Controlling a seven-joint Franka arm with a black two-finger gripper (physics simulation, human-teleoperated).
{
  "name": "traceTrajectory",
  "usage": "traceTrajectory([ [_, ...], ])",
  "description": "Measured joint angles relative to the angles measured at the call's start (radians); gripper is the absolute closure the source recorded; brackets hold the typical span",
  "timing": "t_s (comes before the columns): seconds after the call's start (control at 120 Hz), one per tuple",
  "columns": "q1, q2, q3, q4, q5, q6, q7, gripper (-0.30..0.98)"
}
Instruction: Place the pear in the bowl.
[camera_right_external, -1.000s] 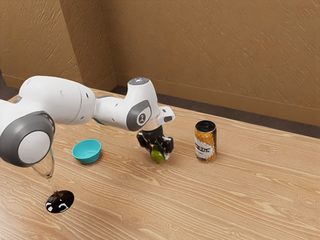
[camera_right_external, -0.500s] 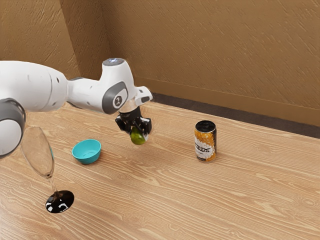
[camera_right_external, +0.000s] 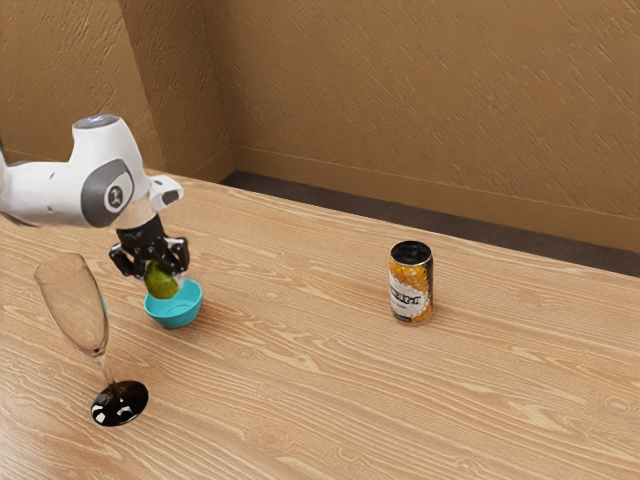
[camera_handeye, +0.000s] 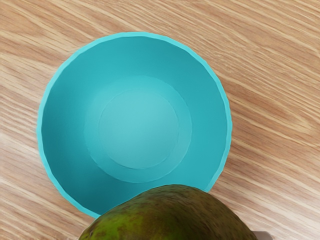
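My claw (camera_right_external: 163, 272) is closed around the pear (camera_right_external: 161, 283), its two fingers parted by the fruit's width, and holds it up off the tabletop (camera_right_external: 300, 380). Just below is the blue bowl (camera_right_external: 173, 312), with the pear above its rim. Beyond, a stemmed glass (camera_right_external: 78, 310) stands near the bowl, and a can (camera_right_external: 410, 284) stands upright, well apart.

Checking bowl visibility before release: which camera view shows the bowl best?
Wrist view: it looks straight into the bowl, floor and most of the rim visible, pear hiding one edge. Exterior view: smaller, outer wall visible, pear overlapping the rim.
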Motion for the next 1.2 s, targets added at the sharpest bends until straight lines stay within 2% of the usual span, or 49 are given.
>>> traceTrajectory([
  [0.4, 0.054, 0.158, -0.005, 0.153, -0.005, -0.01, 0.013, 0.46],
  [0.708, 0.055, 0.156, -0.01, 0.152, -0.039, -0.013, 0.056, 0.14],
  [1.0, 0.016, 0.029, 0.004, 0.191, -0.038, -0.022, 0.086, 0.04],
  [1.1, 0.02, 0.006, -0.014, 0.356, -0.02, -0.133, 0.092, 0.02],
  [1.2, 0.011, -0.05, -0.091, 0.455, 0.034, -0.279, 0.095, 0.01],
])
